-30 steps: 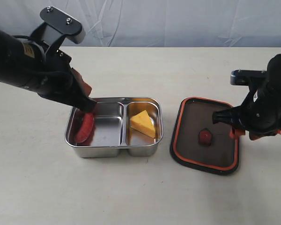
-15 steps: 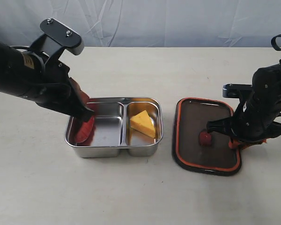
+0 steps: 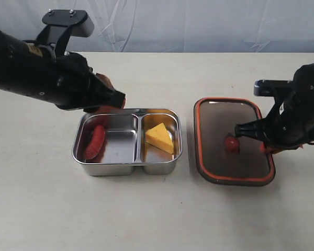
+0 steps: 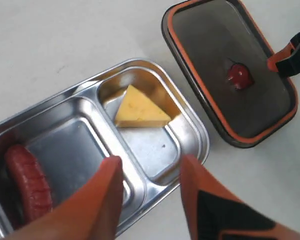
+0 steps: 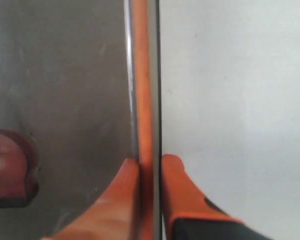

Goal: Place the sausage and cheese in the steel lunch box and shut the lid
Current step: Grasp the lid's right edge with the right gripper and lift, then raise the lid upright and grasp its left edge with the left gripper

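Pinching the long edge of the lid [image 3: 220, 123] that is farthest from the box, the right gripper [image 5: 150, 167] has one orange finger [image 5: 121, 197] inside the rim and the other outside, both pressed onto the orange seal [image 5: 142, 75]. That lid is held seal side up slightly above the pale table [image 3: 157, 219], just beside the steel lunch box [image 3: 126, 168] but apart from it, with a small red valve tab [image 3: 231, 144] at its centre.

Box uncovered. Larger compartment: the sausage [image 3: 94, 142], lengthwise along the outer wall. Smaller compartment, on the lid side: the cheese [image 3: 159, 137], a wedge lying flat.

Above the box hovers the left gripper [image 4: 149, 162], fingers spread, nothing between them.
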You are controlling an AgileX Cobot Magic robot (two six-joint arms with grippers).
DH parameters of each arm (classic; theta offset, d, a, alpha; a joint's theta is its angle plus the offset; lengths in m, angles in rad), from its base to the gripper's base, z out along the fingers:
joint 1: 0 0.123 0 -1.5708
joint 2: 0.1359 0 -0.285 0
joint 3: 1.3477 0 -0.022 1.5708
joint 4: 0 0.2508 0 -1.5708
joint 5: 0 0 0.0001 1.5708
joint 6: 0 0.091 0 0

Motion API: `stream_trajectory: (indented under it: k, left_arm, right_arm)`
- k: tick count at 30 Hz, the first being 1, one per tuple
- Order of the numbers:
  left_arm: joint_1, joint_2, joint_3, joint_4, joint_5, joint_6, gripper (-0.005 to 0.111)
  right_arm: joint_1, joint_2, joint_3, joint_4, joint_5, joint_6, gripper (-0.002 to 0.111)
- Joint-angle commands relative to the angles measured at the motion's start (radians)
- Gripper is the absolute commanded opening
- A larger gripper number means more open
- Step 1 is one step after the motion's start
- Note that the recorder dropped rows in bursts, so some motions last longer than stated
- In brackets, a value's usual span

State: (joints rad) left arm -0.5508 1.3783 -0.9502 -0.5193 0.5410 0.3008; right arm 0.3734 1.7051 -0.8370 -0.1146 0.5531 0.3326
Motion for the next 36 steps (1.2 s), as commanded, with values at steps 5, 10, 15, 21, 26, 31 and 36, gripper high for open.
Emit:
stream_trajectory:
  k: [5,10,15,21,26,31,36]
  left_arm:
    - [0.037,-0.007,-0.058,-0.221,0.015,0.064,0.045]
    - [0.153,-0.003,-0.058,-0.614,0.143,0.362,0.045]
    - [0.203,-0.003,-0.058,-0.824,0.267,0.596,0.045]
    - [0.203,0.064,-0.047,-0.836,0.319,0.600,0.045]
    - [0.203,0.123,-0.047,-0.865,0.321,0.644,0.045]
    - [0.203,0.145,-0.047,-0.911,0.327,0.698,0.045]
    - [0.200,0.170,-0.047,-0.946,0.347,0.732,0.045]
  right_arm:
    - [-0.005,-0.202,0.000,-0.041,0.006,0.002,-0.001]
    - [-0.001,-0.309,0.000,-0.019,0.012,-0.035,-0.001]
    - [0.025,-0.370,0.000,0.155,-0.008,-0.176,-0.001]
    - [0.100,-0.404,-0.008,0.286,-0.049,-0.268,-0.001]
    - [0.128,-0.408,-0.008,0.359,-0.053,-0.301,-0.001]
    - [0.128,-0.408,-0.008,0.473,-0.055,-0.399,-0.001]
    - [0.128,-0.408,-0.008,0.530,-0.055,-0.440,-0.001]
